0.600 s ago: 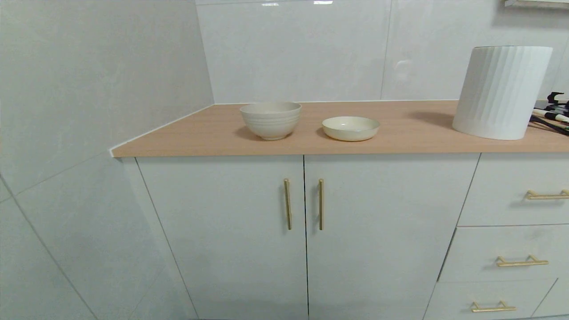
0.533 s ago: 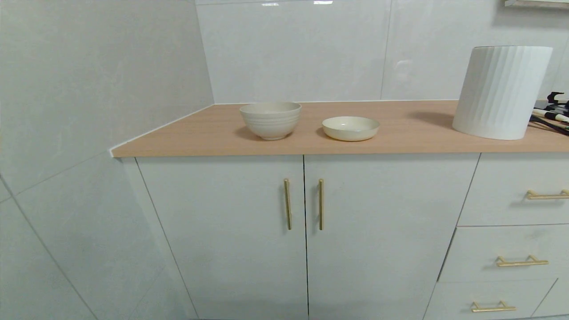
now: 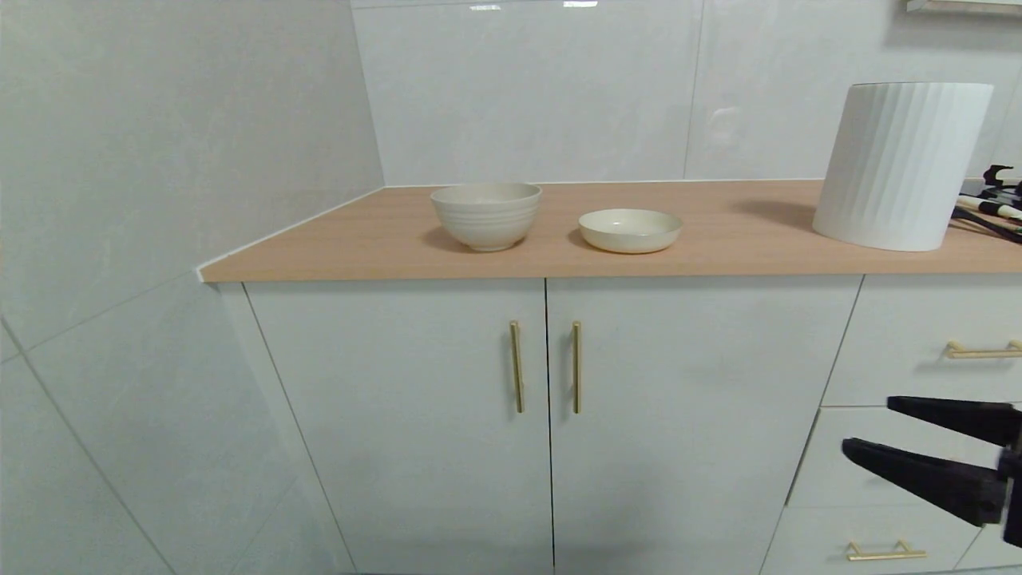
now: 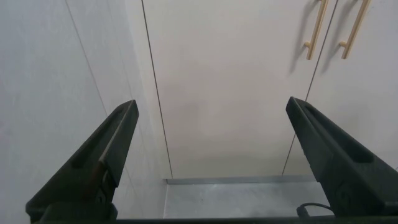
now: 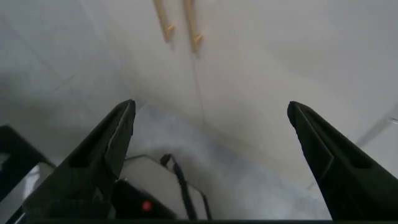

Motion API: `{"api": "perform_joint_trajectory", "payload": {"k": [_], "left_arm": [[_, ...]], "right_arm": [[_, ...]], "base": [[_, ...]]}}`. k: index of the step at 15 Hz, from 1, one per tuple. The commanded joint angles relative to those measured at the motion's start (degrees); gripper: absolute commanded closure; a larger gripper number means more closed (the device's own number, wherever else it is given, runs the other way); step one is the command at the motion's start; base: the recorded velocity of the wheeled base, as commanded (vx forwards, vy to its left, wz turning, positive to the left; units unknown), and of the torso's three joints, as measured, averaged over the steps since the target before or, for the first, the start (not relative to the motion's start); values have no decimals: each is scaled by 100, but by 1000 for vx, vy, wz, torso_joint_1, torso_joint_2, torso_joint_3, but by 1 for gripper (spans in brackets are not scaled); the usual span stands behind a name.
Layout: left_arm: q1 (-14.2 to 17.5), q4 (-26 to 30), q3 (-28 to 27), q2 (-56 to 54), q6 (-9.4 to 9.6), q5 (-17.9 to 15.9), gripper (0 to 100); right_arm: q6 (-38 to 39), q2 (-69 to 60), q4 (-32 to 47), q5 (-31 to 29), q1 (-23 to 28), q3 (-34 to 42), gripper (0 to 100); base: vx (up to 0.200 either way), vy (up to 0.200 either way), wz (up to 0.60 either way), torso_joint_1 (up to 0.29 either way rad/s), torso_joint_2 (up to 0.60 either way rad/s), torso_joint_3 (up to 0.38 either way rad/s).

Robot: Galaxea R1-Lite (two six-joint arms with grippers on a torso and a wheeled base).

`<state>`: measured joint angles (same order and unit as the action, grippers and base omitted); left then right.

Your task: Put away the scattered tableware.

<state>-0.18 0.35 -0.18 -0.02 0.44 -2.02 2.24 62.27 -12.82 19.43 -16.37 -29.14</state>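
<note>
A deep beige ribbed bowl stands on the wooden countertop, left of a shallow cream dish. Both rest above the white double-door cabinet with two gold handles. My right gripper is open at the lower right of the head view, in front of the drawers and well below the counter. In the right wrist view the open gripper faces the cabinet doors and floor. My left gripper is open, low before the left cabinet door, holding nothing.
A tall white ribbed cylinder stands at the counter's right, with dark utensils behind it. Drawers with gold pulls fill the lower right. Tiled walls close off the left side and back.
My right gripper has come into the head view at the lower right. The bowl, dish and cabinet doors have not moved.
</note>
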Motion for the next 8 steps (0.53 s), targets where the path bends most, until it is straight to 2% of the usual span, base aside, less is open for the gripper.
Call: {"api": "perform_joint_trajectory", "payload": {"k": [1, 4, 8], "left_arm": [[1, 0, 1, 2, 0, 0, 0], [1, 0, 1, 2, 0, 0, 0], [1, 0, 1, 2, 0, 0, 0]], "right_arm": [[13, 1710, -326, 17, -411, -743, 0], [22, 2676, -836, 17, -745, -1200, 0], [426, 3652, -1416, 17, -1131, -1692, 0]], "base": [[0, 0, 0, 0, 0, 0], [0, 0, 0, 0, 0, 0], [0, 0, 0, 0, 0, 0]]}}
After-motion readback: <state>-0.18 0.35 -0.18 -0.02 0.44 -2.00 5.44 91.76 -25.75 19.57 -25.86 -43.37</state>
